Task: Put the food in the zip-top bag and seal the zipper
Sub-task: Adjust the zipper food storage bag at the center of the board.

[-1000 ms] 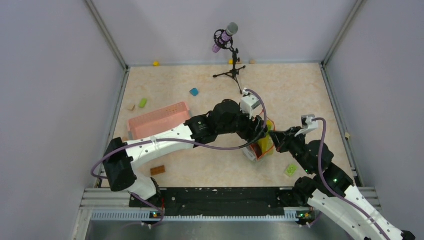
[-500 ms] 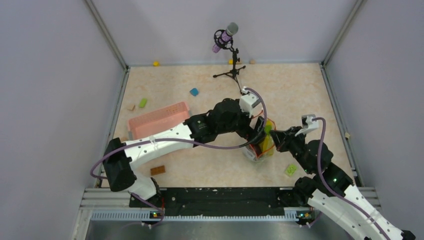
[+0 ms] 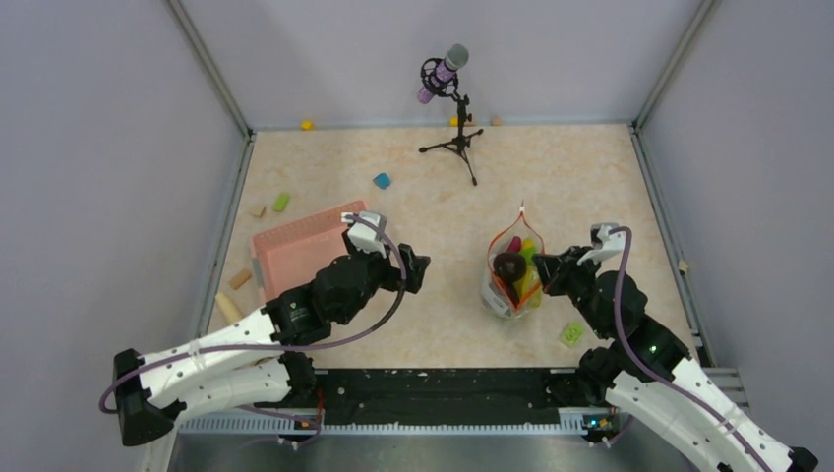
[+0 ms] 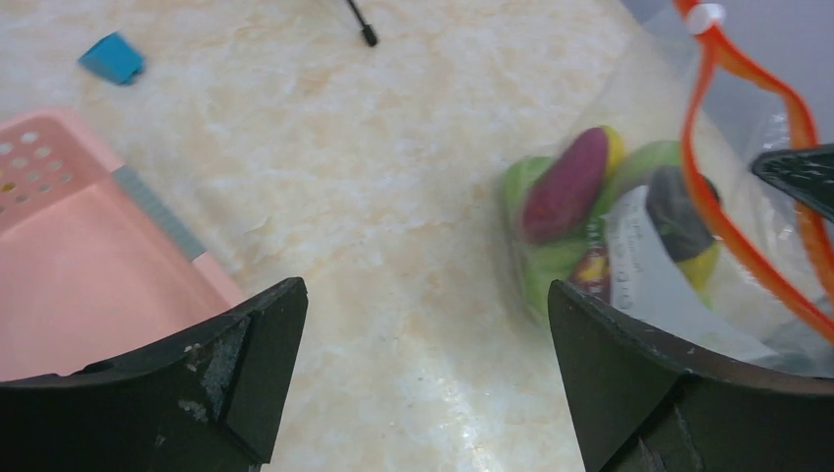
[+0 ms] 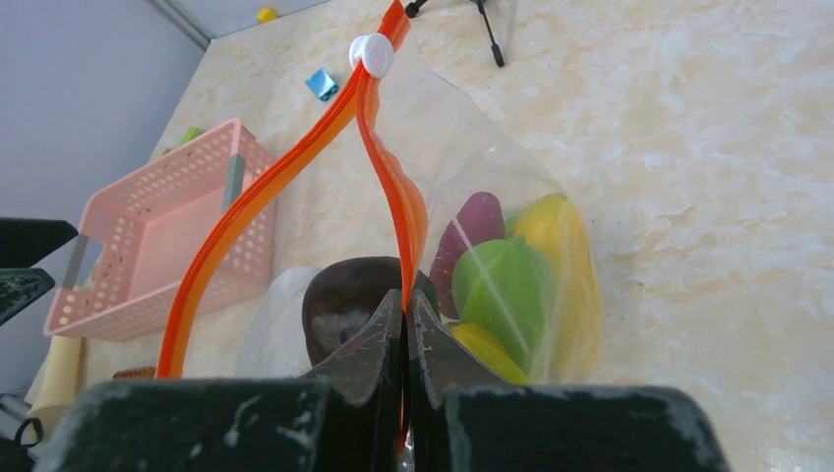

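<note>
The zip-top bag [image 3: 495, 291] stands in the middle right of the table with its mouth open. Inside lies food: a dark brown piece [image 5: 344, 295], a maroon piece [image 5: 472, 231], a green piece [image 5: 511, 285] and a yellow piece [image 5: 565, 246]. The orange-red zipper [image 5: 295, 167] loops up to its white slider [image 5: 371, 54]. My right gripper [image 5: 405, 305] is shut on the zipper strip at the bag's near side [image 3: 544, 273]. My left gripper [image 3: 418, 267] is open and empty, left of the bag, over bare table [image 4: 423, 383]. A light green piece [image 3: 571, 333] lies on the table by the right arm.
The pink basket [image 3: 295, 248] lies left of the left gripper. A blue block [image 3: 382, 181], a green block [image 3: 281, 202] and tan blocks [image 3: 239, 279] lie at the left and back. A microphone stand [image 3: 457, 138] stands at the back.
My left arm has pulled back to the left, away from the bag's mouth, and its gripper is now open and empty. The right gripper still holds the zipper strip.
</note>
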Tool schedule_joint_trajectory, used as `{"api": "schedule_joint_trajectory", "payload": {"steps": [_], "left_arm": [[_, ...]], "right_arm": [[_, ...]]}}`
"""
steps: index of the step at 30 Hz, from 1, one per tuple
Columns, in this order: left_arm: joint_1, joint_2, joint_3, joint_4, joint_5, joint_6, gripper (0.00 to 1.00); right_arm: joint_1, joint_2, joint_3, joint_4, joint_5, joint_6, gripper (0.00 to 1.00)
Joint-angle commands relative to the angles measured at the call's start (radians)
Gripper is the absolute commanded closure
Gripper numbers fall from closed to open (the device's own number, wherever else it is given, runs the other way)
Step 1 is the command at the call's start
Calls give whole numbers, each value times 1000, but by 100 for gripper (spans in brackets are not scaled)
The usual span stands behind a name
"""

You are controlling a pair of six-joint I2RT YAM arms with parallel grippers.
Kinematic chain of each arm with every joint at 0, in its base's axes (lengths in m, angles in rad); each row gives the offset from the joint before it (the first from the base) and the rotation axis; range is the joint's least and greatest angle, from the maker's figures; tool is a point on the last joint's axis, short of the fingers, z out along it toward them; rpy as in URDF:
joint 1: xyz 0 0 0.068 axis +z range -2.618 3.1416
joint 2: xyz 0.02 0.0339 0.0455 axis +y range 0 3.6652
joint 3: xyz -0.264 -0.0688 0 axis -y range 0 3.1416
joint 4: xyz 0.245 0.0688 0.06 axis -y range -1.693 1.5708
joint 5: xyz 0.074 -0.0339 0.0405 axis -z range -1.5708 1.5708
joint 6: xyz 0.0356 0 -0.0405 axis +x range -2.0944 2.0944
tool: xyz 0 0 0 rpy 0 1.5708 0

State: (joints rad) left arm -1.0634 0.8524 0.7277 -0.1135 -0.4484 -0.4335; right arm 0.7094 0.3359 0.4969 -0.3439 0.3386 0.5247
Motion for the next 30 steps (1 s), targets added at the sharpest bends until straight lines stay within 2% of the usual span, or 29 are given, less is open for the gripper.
{"api": "schedule_joint_trajectory", "payload": {"steps": [1, 4, 9, 14, 18, 24, 27, 30], "left_arm": [[1, -19, -57, -41, -194, -112, 3], [3, -14, -74, -78, -254, -165, 3], [5, -22, -101, -57, -265, -151, 3], [8, -13, -115, -50, -275, -145, 3], [10, -8, -114, -61, -298, -150, 3], [10, -71, -146, -61, -324, -154, 3], [11, -126, -188, -13, -291, -114, 3], [11, -184, -256, 94, -165, -18, 3]], "right_arm": [[1, 24, 18, 29, 41, -8, 100], [1, 40, 38, 34, 51, -21, 100], [1, 109, 89, 111, -122, -128, 100], [1, 219, 191, 143, -188, -179, 100], [0, 300, 257, 186, -314, -231, 100], [0, 400, 361, 187, -473, -301, 100], [-1, 453, 426, 185, -590, -316, 100], [-1, 518, 483, 181, -683, -322, 100]]}}
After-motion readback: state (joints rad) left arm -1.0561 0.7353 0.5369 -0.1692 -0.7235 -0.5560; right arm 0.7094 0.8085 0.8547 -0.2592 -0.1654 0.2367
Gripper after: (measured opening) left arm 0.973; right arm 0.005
